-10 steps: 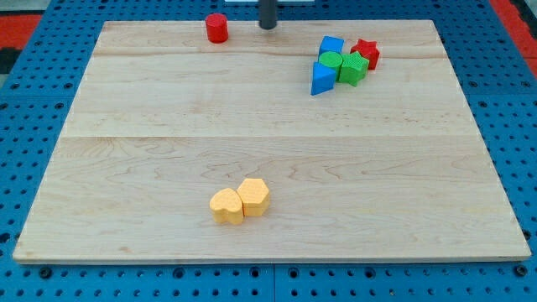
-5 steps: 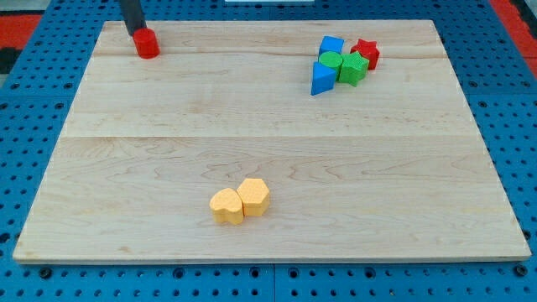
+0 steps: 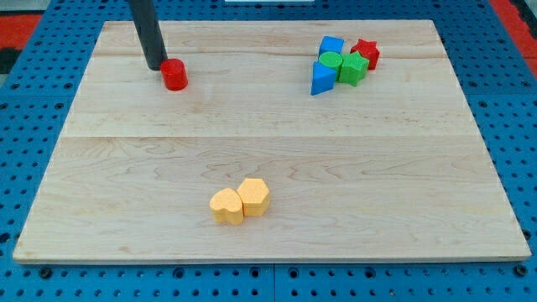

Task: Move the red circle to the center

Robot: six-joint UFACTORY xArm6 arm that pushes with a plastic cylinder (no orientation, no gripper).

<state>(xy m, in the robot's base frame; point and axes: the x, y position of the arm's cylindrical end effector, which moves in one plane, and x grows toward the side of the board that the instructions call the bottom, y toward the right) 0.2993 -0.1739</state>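
Observation:
The red circle (image 3: 174, 75), a short red cylinder, stands on the wooden board (image 3: 268, 143) in the upper left part of the view. My tip (image 3: 156, 66) is right against it on its upper left side, and looks to be touching it. The dark rod rises from there to the view's top edge.
A cluster at the upper right holds a blue block (image 3: 331, 45), a red star (image 3: 366, 53), a green circle (image 3: 331, 60), a green block (image 3: 353, 68) and a blue triangle (image 3: 321, 79). A yellow heart (image 3: 226, 205) and a yellow hexagon (image 3: 253, 197) touch at the lower middle.
The rod swept from the top middle to the left, and the red circle went left with it. Now both have moved down and to the right.

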